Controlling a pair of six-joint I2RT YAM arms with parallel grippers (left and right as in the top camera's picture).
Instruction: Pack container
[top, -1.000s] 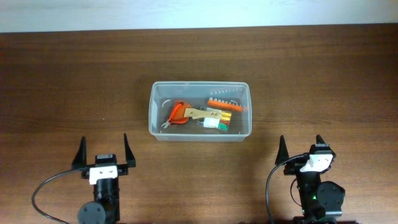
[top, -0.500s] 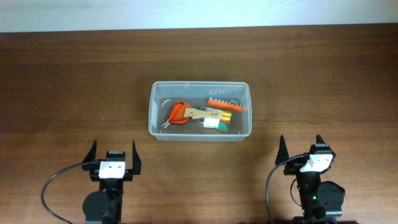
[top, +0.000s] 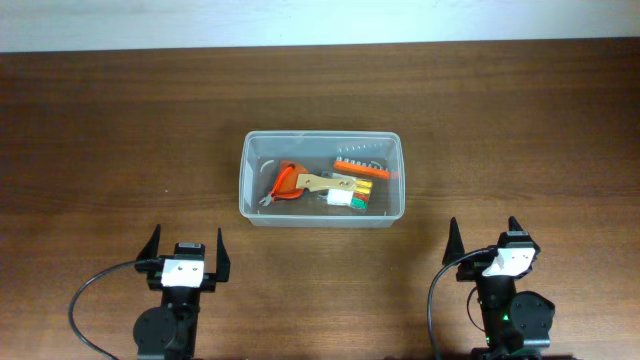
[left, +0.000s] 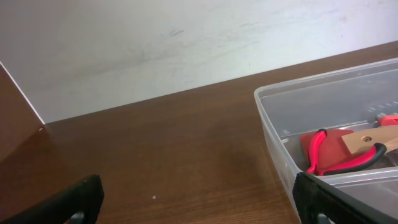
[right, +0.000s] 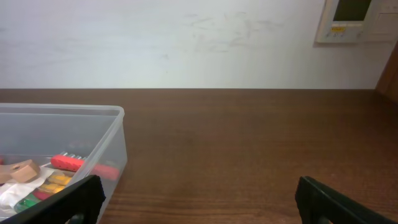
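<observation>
The clear plastic container (top: 258, 205) stands in the middle of the wooden table. Inside it lie red-handled pliers (top: 284, 184), a wooden-handled tool (top: 320, 181), an orange bit holder (top: 364, 165) and a small case of coloured bits (top: 352, 192). My left gripper (top: 186, 243) is open and empty near the front edge, left of the container. My right gripper (top: 484, 232) is open and empty near the front edge, right of it. The left wrist view shows the container's left end (left: 273, 134) with the pliers (left: 323, 149). The right wrist view shows its right end (right: 115, 146).
A white wall runs along the table's far edge (top: 320, 40). A wall panel (right: 351, 18) shows at upper right in the right wrist view. Bare wood lies on both sides of the container.
My left gripper has drawn back toward the front edge and shifted slightly right, most of it over the first half second. The right arm and the container have not moved.
</observation>
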